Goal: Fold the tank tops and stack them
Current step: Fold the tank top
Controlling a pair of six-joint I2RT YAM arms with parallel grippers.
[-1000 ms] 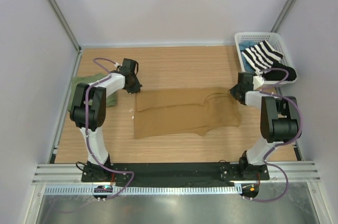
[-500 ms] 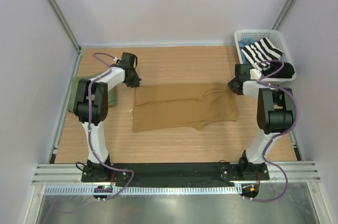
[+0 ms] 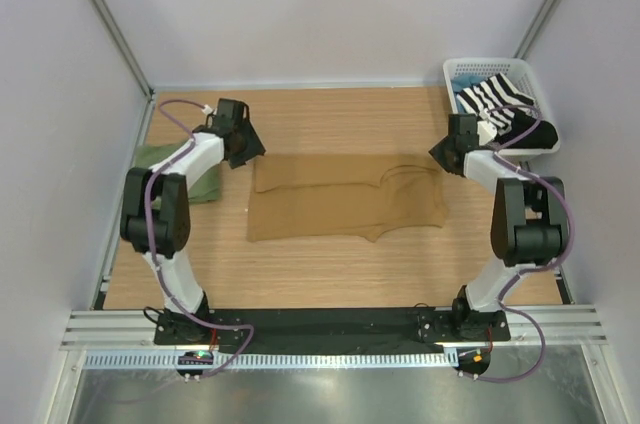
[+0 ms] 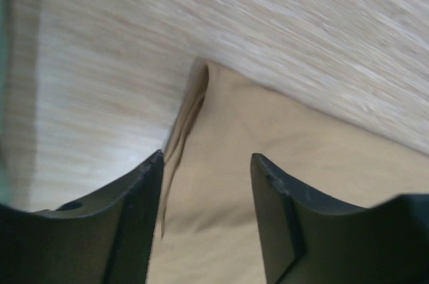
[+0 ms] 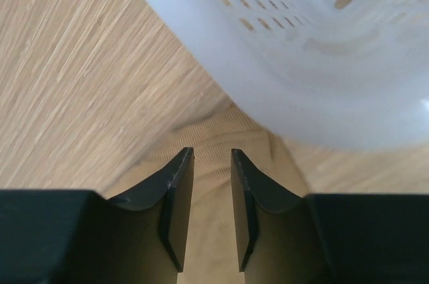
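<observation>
Tops on the table: two, with one gripper at each far corner of the tan one

Tan-brown tank top (image 3: 345, 209) lies flat across the middle of the wooden table (image 3: 340, 114). Olive green tank top (image 3: 204, 186) lies at the table's left edge, partly hidden by the left arm. Left gripper (image 3: 245, 149) hangs over the tan top's far left corner, fingers spread, nothing between them. Right gripper (image 3: 440, 156) is over its far right corner, just beside one white basket (image 3: 520, 69), fingers narrowly parted, pinching nothing. The basket holds one striped garment (image 3: 490, 96) and one black garment (image 3: 530, 134).
</observation>
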